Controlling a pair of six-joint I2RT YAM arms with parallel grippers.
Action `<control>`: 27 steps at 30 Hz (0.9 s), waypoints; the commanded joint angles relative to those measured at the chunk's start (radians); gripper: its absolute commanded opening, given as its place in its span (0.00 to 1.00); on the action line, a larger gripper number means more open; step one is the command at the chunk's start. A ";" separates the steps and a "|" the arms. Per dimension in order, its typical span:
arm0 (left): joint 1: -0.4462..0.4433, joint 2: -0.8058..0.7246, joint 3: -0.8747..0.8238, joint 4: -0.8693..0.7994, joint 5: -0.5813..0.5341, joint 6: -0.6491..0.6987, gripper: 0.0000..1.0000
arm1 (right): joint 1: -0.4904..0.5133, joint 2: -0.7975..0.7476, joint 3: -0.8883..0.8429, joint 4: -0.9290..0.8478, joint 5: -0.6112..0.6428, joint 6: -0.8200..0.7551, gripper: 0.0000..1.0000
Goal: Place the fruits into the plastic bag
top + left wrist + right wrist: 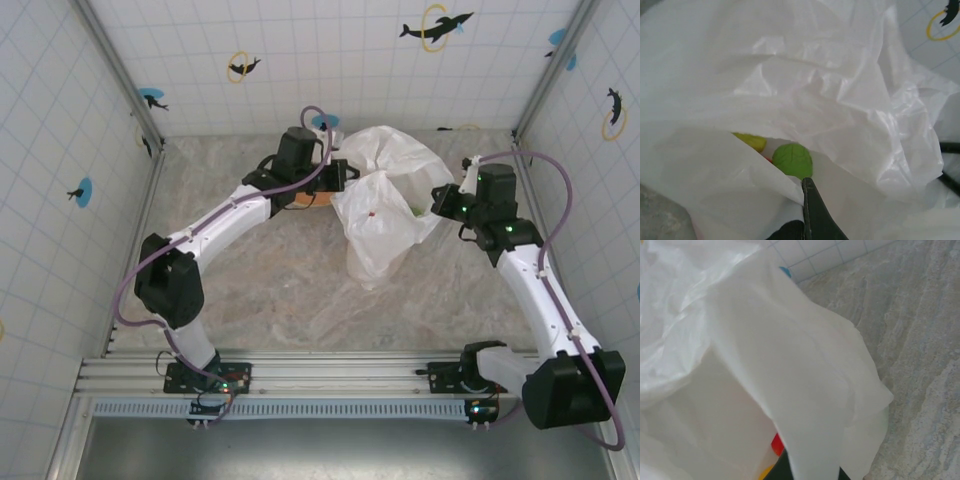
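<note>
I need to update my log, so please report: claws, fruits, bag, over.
Both shut at bag rim: left claw, right claw. Inside: green fruit, yellow fruit. Film hides the rest.

Plastic bag [740, 365]: white, translucent, thin wrinkled film, spreading from 9 o'clock through the centre to 6 o'clock. One broad fold hangs from 11 o'clock toward 5 o'clock, its lower corner lying over the table at 4 o'clock. Red fruit [776, 445]: glossy, partly seen in the bag's opening at 6 o'clock, beneath the fold. Yellow-orange fruit [765, 473]: a sliver just below the red one. Dark part [782, 471]: at 6 o'clock, mostly under film, not identifiable. Table [920, 365]: grey marbled surface, 1 to 5 o'clock. Tiled wall [815, 255]: white, gridded, 12 o'clock. Blue mark [785, 271]: on the wall, half hidden by the bag.
</note>
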 commanded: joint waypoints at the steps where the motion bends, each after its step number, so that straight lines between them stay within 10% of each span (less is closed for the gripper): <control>1: 0.007 -0.026 -0.014 0.035 0.004 -0.004 0.01 | -0.020 0.008 0.034 0.035 0.007 -0.025 0.05; 5: 0.009 -0.007 -0.003 -0.005 -0.053 0.030 0.12 | -0.041 0.044 0.009 0.035 -0.024 -0.032 0.07; 15: 0.023 -0.161 -0.053 0.023 -0.203 0.158 0.71 | -0.060 0.058 0.243 -0.105 -0.023 -0.117 0.56; 19: 0.036 -0.288 -0.158 0.103 -0.277 0.184 0.82 | -0.067 0.049 0.348 -0.171 -0.004 -0.155 0.79; 27: 0.048 -0.556 -0.402 0.184 -0.534 0.236 0.96 | -0.112 -0.015 0.397 -0.212 0.166 -0.249 0.91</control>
